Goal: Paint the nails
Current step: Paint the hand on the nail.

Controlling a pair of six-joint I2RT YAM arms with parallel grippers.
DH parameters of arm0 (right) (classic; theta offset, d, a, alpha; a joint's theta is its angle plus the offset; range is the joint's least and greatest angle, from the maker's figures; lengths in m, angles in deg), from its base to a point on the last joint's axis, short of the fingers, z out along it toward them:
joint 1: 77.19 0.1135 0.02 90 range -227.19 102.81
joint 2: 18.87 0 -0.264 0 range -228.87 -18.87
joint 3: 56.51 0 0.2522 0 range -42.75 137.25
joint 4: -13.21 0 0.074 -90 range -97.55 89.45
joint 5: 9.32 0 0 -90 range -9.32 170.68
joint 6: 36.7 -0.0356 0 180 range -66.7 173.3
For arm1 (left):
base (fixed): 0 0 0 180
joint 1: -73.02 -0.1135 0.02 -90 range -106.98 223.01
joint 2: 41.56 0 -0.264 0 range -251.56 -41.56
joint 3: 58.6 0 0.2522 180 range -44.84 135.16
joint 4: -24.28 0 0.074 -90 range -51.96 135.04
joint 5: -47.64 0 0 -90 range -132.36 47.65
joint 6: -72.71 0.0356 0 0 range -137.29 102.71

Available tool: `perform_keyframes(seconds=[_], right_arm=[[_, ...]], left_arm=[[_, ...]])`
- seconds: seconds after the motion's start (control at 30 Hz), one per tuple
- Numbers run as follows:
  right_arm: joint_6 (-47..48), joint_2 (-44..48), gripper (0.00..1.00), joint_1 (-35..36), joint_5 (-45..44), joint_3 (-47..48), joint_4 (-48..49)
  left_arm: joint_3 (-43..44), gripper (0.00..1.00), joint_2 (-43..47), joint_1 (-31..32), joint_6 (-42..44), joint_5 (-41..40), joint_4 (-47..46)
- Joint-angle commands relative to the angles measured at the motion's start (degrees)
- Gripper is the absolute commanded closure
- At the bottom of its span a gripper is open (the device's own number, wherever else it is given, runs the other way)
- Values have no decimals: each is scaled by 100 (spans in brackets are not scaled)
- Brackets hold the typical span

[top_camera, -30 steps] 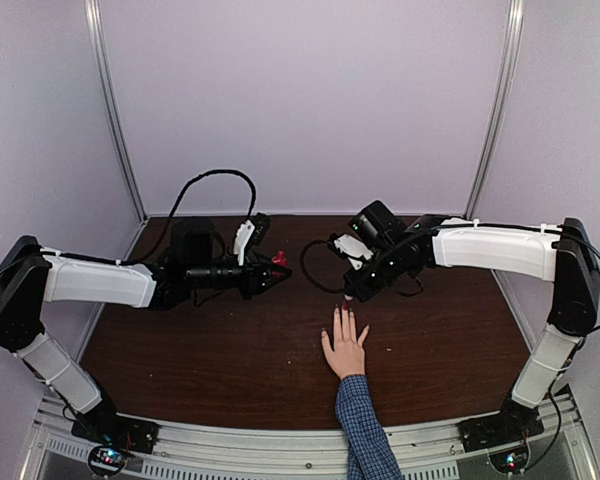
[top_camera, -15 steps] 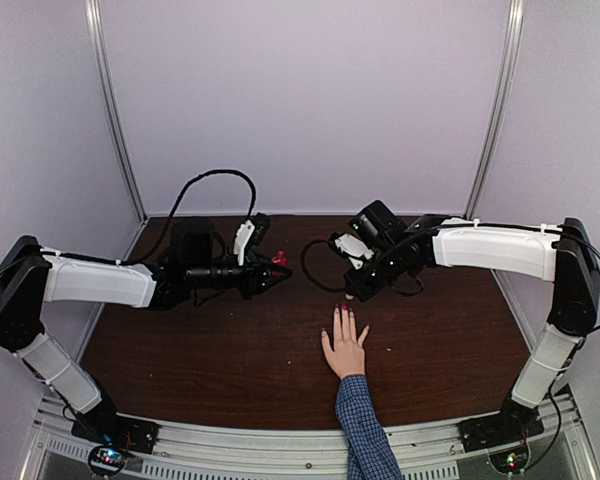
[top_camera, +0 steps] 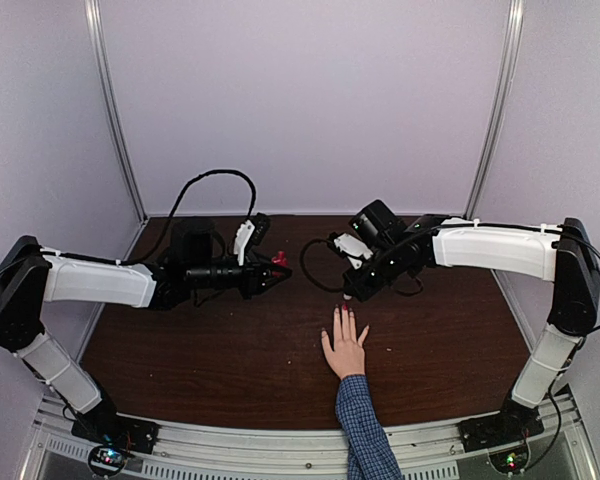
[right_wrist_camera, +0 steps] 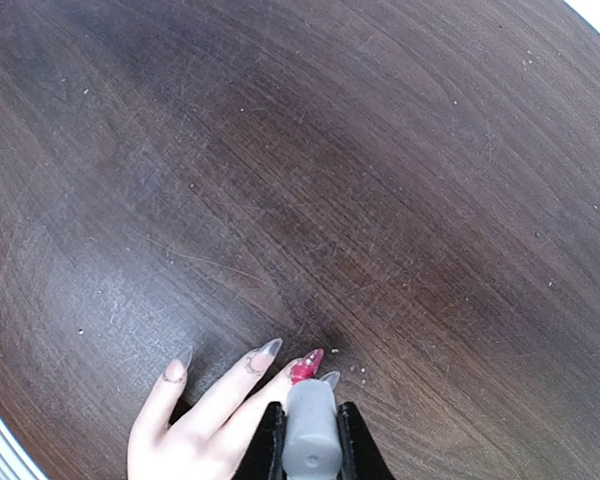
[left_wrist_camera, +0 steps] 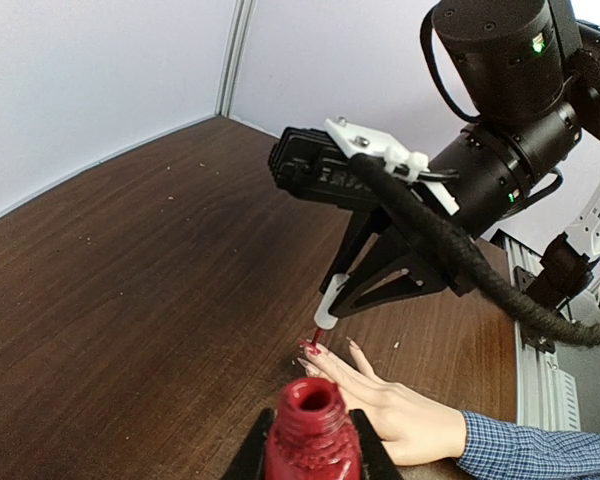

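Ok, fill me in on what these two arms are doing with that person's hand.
The right hand is shut on a white-capped polish brush, its tip down on a fingernail of the person's hand lying flat on the table. One nail is already dark red; the others in the right wrist view look unpainted. The left hand holds the open red polish bottle off to the side.

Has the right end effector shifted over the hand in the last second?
No. In the top view the right end effector stays just beyond the fingertips of the hand, same spot on the table.
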Motion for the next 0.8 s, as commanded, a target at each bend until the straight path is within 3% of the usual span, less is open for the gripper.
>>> perform_keyframes(seconds=[0.0,0.77], right_arm=[[-54,87,100,-23,138,-27,180],[-75,387,100,-34,-42,-123,162]], left_arm=[[-17,100,-10,-35,-25,56,-366],[-31,100,-7,-35,-27,55,-393]])
